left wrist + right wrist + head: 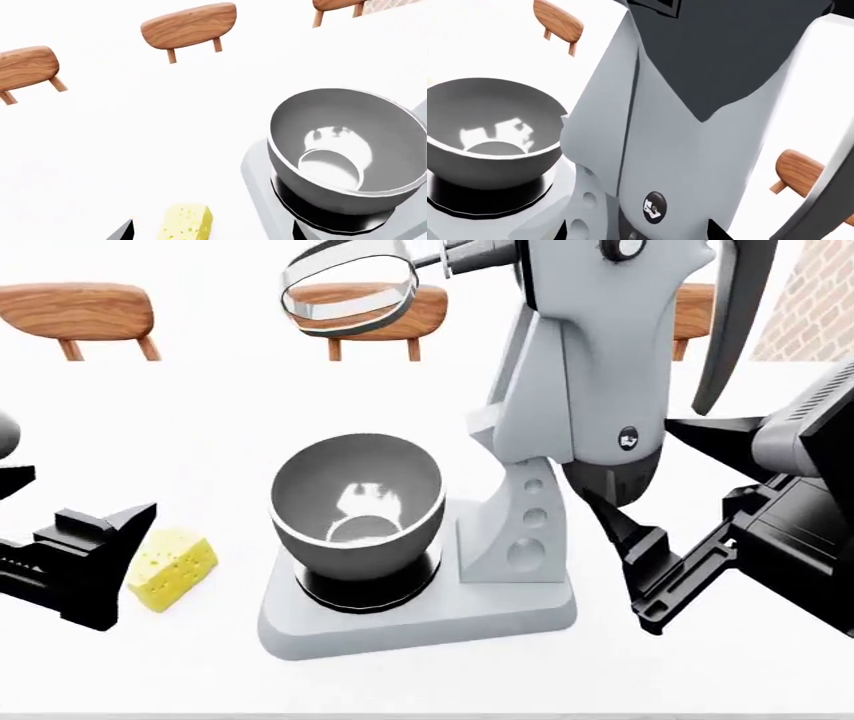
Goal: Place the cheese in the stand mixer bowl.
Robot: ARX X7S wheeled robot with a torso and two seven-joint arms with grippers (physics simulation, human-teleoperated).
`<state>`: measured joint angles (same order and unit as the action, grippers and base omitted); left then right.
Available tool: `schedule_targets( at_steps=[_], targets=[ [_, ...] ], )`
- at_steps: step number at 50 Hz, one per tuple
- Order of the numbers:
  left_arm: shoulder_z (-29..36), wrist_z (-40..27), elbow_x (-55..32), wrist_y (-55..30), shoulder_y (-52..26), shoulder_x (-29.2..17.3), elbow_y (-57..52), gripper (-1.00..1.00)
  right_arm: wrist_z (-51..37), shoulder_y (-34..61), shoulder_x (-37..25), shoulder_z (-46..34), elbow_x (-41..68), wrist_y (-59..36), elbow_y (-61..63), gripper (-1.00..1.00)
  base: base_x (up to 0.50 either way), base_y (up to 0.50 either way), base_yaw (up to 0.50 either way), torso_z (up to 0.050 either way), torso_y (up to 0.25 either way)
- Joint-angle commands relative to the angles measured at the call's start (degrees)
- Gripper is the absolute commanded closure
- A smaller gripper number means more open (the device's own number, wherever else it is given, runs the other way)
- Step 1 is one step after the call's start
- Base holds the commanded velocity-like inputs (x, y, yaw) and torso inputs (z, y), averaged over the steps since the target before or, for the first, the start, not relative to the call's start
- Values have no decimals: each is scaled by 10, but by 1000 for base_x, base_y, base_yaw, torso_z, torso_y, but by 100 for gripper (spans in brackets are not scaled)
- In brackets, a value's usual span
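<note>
The cheese (174, 566), a small pale-yellow wedge with holes, lies on the white table left of the mixer. In the left wrist view the cheese (187, 223) sits between my fingertips (124, 231), untouched. My left gripper (118, 562) is open, level with the cheese. The stand mixer bowl (358, 508), dark grey and shiny inside, stands empty on the mixer's base; it also shows in the left wrist view (347, 145) and the right wrist view (490, 135). My right gripper (617, 560) is open and empty, right of the mixer, facing its body (637, 232).
The light-grey mixer body (587, 360) rises with its head tilted up, and the silver loop beater (350, 290) hangs above the bowl. The mixer base plate (441, 625) sits near the table's front edge. Wooden chairs (80, 310) stand behind the table.
</note>
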<state>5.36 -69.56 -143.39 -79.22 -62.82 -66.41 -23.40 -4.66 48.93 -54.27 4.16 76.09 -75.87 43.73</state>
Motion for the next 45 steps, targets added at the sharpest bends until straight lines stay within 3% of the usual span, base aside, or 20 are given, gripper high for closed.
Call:
schedule_targets(
  at_steps=[1,16,24,31,45],
  targets=[
    [-2,9,44,-18,49,13,12,-100,5,-11,-2,-5,-8,10,0,-100,0,0,0,0,0],
    [-76,32,123,-41,164,27,28,-100,9,-20,-5,-12,-18,22,-2,-100,0,0,0,0,0],
    [-102,75,208,-81,181,78,59,-100,17,-31,-5,-16,-33,33,-6,-100,0,0,0,0,0],
    [-114,159,323,-100,193,118,73,-100,27,-46,-7,-19,-49,45,-9,-100,0,0,0,0,0],
    [-82,340,547,-56,239,148,77,-100,34,-62,-8,-21,-63,61,-10,-100,0,0,0,0,0]
  ],
)
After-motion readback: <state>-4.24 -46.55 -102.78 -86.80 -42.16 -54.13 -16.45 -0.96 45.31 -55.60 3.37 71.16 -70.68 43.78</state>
